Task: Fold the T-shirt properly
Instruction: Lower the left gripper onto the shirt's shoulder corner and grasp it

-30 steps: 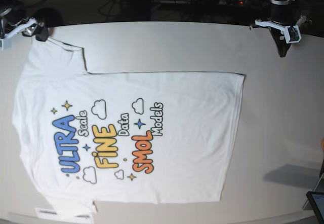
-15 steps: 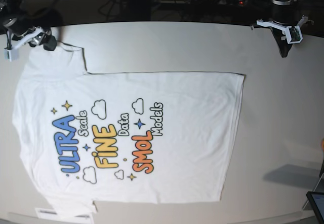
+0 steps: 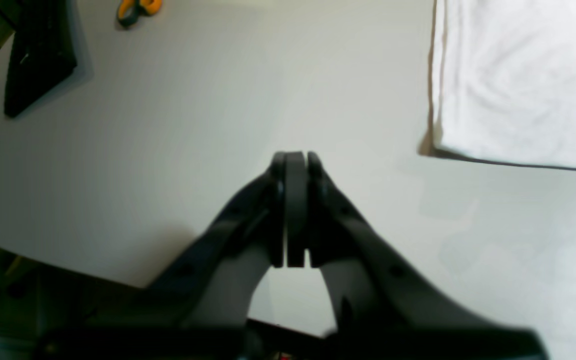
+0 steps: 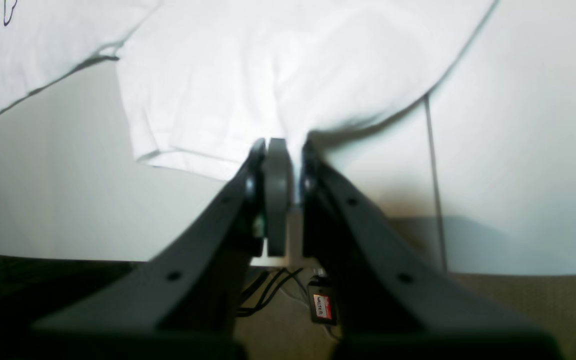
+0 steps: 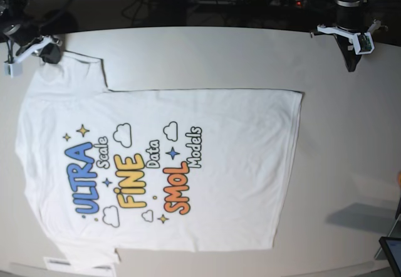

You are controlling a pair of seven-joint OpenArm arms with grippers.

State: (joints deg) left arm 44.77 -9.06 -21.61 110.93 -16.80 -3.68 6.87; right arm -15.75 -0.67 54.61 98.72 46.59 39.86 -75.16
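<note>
Right gripper: jaws pinched together on the sleeve hem of the T-shirt. A thin strip of white cloth sits between the pads, and fabric bunches right at the tips. In the base view this gripper sits at the sleeve corner, at the table's far left edge.

From those tips the sleeve spreads forward and to the left. The body of the shirt lies beyond it, flat on the table, print side up. The hem end lies farthest from this gripper, toward the other arm.

Left gripper: jaws fully together, holding nothing, hovering over bare table. The shirt's hem corner is ahead and to the right of its tips, apart from them and not touched. Scissors with orange handles lie far ahead to the left. A dark device lies beside them, closer in.

Handling, as a judgement:
- The cloth looks light and limp, with no stiffness. It will drape and drag rather than hold shape.
- One pinch point will only lift a cone of fabric.
- It is thin cotton and probably not slippery between the pads, though a single layer at the hem could slide out.
- It is not fragile.

Best holds are the edges and corners. That means the sleeve hem where the right gripper has it, and the bottom hem corner near the left gripper's tips.
</note>
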